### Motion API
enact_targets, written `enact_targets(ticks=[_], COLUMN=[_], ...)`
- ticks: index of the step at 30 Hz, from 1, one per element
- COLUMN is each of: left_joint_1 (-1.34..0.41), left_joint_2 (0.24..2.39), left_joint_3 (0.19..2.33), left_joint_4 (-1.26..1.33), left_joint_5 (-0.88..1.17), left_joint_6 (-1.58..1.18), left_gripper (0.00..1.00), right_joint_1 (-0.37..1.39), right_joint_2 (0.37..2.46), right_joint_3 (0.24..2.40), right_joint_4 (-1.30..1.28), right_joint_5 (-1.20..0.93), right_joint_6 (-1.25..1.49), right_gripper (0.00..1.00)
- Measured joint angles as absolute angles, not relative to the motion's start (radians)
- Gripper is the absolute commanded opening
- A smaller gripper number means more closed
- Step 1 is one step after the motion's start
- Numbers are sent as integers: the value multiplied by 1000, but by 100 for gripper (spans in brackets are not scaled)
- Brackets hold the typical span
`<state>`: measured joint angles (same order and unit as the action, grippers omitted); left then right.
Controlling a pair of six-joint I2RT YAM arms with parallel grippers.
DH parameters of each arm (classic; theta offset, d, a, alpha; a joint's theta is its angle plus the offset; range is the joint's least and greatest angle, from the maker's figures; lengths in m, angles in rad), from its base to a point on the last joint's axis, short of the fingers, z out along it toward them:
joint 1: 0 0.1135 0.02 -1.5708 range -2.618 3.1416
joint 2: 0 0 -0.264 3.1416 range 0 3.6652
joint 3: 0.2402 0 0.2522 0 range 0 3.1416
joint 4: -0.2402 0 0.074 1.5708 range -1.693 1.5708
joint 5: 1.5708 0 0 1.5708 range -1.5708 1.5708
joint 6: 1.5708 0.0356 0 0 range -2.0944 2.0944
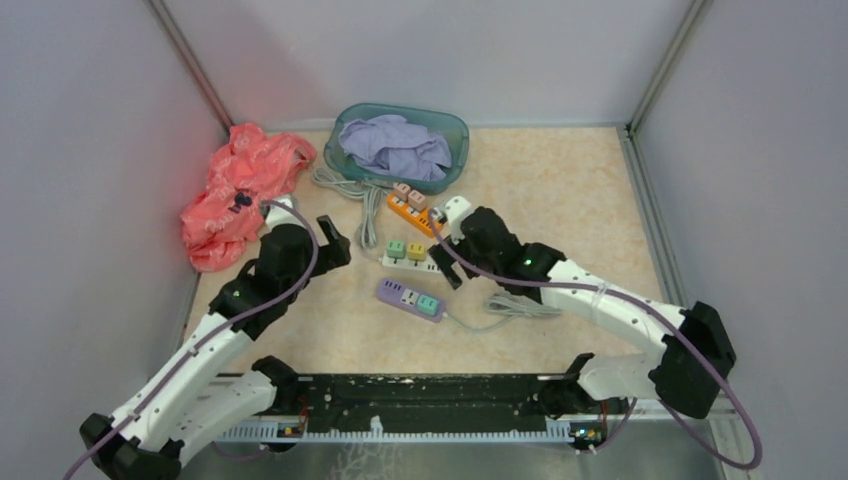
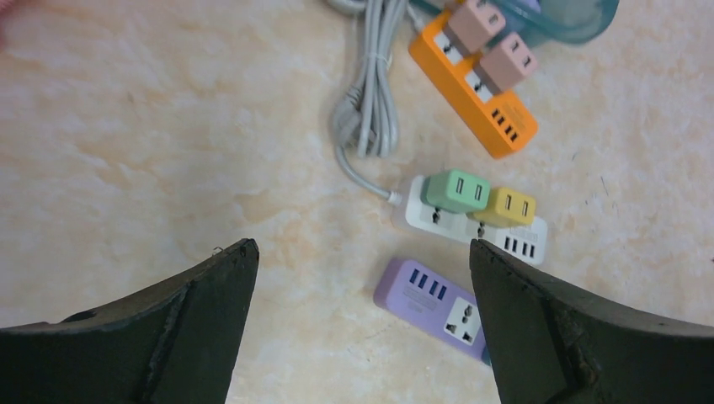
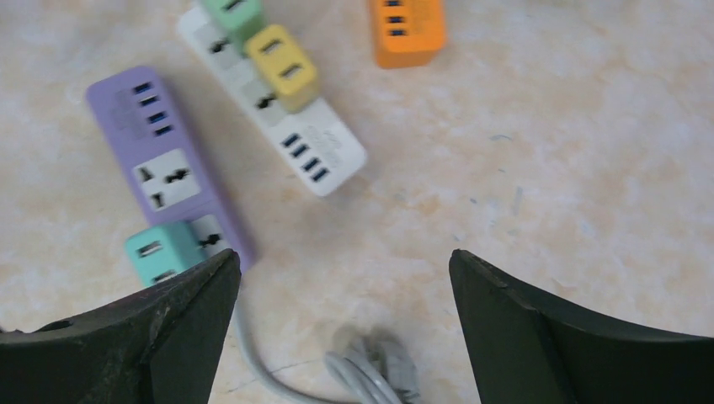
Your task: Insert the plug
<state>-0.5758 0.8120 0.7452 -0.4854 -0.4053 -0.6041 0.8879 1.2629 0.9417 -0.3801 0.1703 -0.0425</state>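
A purple power strip (image 1: 402,293) lies mid-table with a teal plug (image 1: 429,305) seated at its right end; the plug also shows in the right wrist view (image 3: 162,251), with an empty socket on the purple strip (image 3: 164,172) beside it. My left gripper (image 2: 362,244) is open above the table left of the strips, with nothing between its fingers (image 2: 202,295). My right gripper (image 3: 343,252) hovers open just right of the purple strip, also with nothing in it. In the top view the left gripper (image 1: 335,240) and right gripper (image 1: 443,250) flank the strips.
A white strip (image 1: 408,262) carries a green plug (image 2: 457,190) and a yellow plug (image 2: 508,206). An orange strip (image 1: 410,212) holds two pink plugs (image 2: 508,63). A teal basket (image 1: 455,125) and a red bag (image 1: 235,190) sit at the back. Grey cables (image 1: 520,305) lie coiled.
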Motion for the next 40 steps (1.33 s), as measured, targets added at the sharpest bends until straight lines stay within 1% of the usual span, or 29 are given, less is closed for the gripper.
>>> enact_targets(ticks=[1, 3, 9, 14, 21, 27, 40], left_joint_1=[-576, -576, -576, -576, -575, -575, -575], left_joint_2=[794, 750, 582, 430, 280, 230, 228], left_joint_3=[757, 776, 791, 788, 746, 694, 679], left_joint_4=[-496, -512, -524, -491, -413, -376, -351], left_joint_5=[-432, -490, -653, -753, -849, -864, -862], left_joint_6=[-593, -570, -499, -424, -345, -319, -293], left_gripper=[100, 100, 100, 100, 100, 100, 100], right_joint_1=[860, 802, 688, 670, 669, 669, 669], right_joint_2=[1227, 1183, 941, 757, 593, 524, 527], right_joint_3=[925, 900, 773, 689, 587, 530, 521], right_joint_4=[-374, -363, -312, -238, -128, -48, 12], right_joint_5=[198, 233, 406, 532, 669, 726, 741], right_joint_6=[-22, -1, 76, 98, 89, 74, 51], right_gripper=[99, 99, 99, 99, 99, 99, 99])
